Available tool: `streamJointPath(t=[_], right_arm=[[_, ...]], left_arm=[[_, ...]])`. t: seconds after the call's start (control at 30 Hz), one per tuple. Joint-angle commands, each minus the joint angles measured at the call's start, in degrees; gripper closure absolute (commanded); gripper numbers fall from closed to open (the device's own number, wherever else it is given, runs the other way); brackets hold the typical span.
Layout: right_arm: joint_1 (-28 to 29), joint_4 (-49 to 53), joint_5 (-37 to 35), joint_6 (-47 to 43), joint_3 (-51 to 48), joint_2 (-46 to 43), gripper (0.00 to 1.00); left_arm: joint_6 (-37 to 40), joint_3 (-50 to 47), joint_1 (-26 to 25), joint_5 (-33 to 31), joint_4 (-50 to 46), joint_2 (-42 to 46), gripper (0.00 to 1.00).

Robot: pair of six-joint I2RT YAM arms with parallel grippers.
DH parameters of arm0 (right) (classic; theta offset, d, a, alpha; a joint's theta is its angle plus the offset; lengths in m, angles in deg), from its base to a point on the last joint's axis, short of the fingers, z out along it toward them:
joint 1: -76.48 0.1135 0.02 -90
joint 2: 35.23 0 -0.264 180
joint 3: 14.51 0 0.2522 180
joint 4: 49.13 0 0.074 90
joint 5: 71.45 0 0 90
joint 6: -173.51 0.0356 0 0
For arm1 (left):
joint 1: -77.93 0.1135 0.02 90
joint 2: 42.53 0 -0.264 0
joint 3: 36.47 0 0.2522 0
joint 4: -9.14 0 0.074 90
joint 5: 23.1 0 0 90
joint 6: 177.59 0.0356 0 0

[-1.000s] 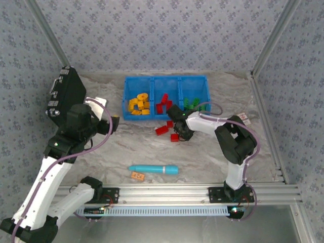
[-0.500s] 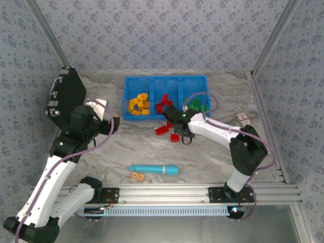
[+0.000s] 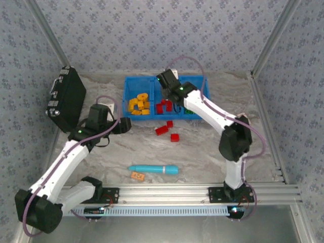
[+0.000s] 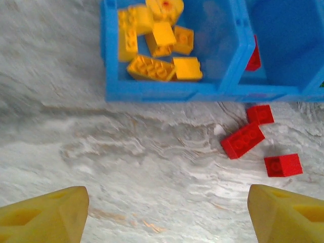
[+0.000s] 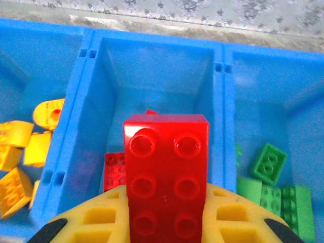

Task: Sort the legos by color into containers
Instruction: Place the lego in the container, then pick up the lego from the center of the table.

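Observation:
The blue containers tray [image 3: 135, 79] stands at the back of the table. My right gripper [image 5: 166, 217] is shut on a red lego [image 5: 166, 167] and hangs over the middle compartment [image 5: 152, 76], where other red legos [image 5: 114, 171] lie. Green legos [image 5: 268, 162] fill the right compartment and yellow legos [image 4: 157, 45] the left one. Three red legos [image 4: 243, 140] [image 4: 260, 114] [image 4: 283, 165] lie on the table in front of the tray. My left gripper [image 4: 167, 217] is open over bare table to their left, with nothing between its yellow fingers [image 4: 45, 215].
A long cyan cylinder [image 3: 153, 169] lies near the front edge with a small orange lego [image 3: 137, 175] beside it. A black case [image 3: 66, 96] leans at the back left. Patterned walls close in the table.
My right gripper has risen from the loose red legos on the table to above the tray, carrying one red lego. My left gripper has swung right towards the loose legos, its jaws somewhat narrower.

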State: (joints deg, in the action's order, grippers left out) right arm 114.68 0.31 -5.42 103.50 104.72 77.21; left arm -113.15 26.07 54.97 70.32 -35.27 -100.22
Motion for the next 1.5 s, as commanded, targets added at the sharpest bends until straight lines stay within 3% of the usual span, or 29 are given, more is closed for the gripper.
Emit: streamJointPath(t=[0.0,0.1,0.27,0.37,0.47,0.67,0.9,1.17,1.47], right_arm=[[-1.12,0.53,3.37,-7.96,7.91,7.49,0.79],[-2.11,3.50,5.13,-9.03,14.51,13.39,0.75],[-3.62,2.92,7.73,-10.67,15.07,15.10,0.64],[-4.89,0.03,10.78,-10.71,10.42,11.45,0.56],[-6.55,-3.88,15.41,-10.80,4.95,6.41,0.48],[-9.43,-6.22,20.12,-11.35,-2.95,-3.33,0.44],[-13.56,-10.97,28.61,-14.71,-19.43,-20.43,0.33],[-14.38,-15.88,24.92,-20.12,-38.49,-39.41,0.27],[-16.13,-18.11,22.83,-18.43,-46.41,-44.94,0.29]], left_arm=[[-7.88,1.05,-4.15,1.19,2.59,-3.08,0.18],[-10.18,3.17,-7.44,-0.15,1.54,-6.71,0.19],[-12.00,5.32,-13.67,-5.17,2.35,-12.64,0.19],[-6.44,7.22,-17.44,-7.16,4.56,-18.82,0.18],[4.01,10.37,-20.84,-9.38,6.14,-24.77,0.16],[16.42,14.26,-21.42,-9.46,9.93,-32.38,0.16],[24.50,20.66,-22.20,-8.71,10.17,-41.45,0.18],[28.65,24.35,-22.30,-6.58,6.96,-47.29,0.21],[30.75,26.82,-22.30,-6.10,6.12,-52.72,0.22]])
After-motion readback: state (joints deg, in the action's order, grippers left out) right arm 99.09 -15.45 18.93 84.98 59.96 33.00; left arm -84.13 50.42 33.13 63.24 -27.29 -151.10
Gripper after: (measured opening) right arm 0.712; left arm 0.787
